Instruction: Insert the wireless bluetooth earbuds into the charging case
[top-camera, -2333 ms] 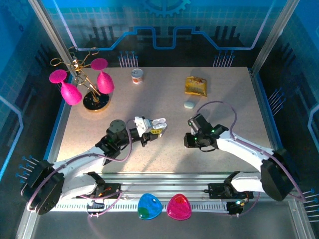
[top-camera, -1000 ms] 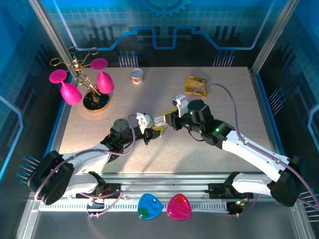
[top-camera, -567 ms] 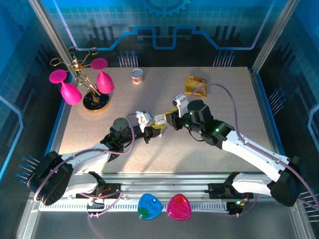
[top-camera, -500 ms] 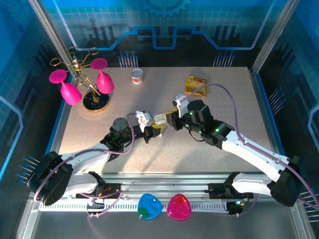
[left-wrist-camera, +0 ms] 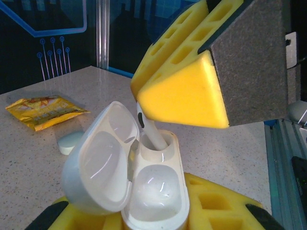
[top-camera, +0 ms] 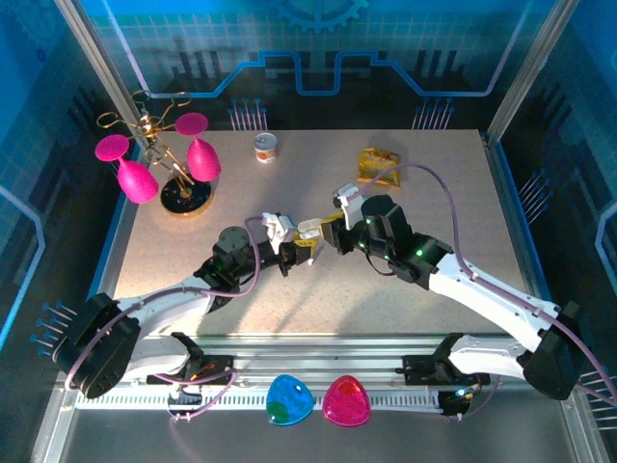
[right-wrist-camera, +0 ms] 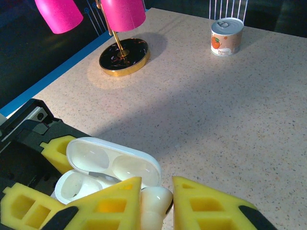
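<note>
My left gripper point(top-camera: 289, 253) is shut on the white charging case point(left-wrist-camera: 156, 191), held above the table with its lid point(left-wrist-camera: 98, 163) swung open to the left. The case's near socket point(left-wrist-camera: 156, 189) is empty. My right gripper point(right-wrist-camera: 156, 206) is shut on a small white earbud point(right-wrist-camera: 154, 201) between its yellow foam fingers point(left-wrist-camera: 184, 96). The earbud's stem point(left-wrist-camera: 152, 132) reaches down into the case's far socket, tilted. In the top view the two grippers meet at the case point(top-camera: 307, 234) near the table's middle.
A gold stand with pink glasses point(top-camera: 178, 183) is at the back left, a small can point(top-camera: 265, 147) behind the middle, a yellow packet point(top-camera: 378, 166) at the back right. A pale-green case point(left-wrist-camera: 72, 142) lies by the packet. Blue and pink shapes point(top-camera: 318, 400) sit at the front rail.
The right arm has swung left from the table's right side to the held case, carrying the earbud. Over the last second both grippers only shifted slightly.
</note>
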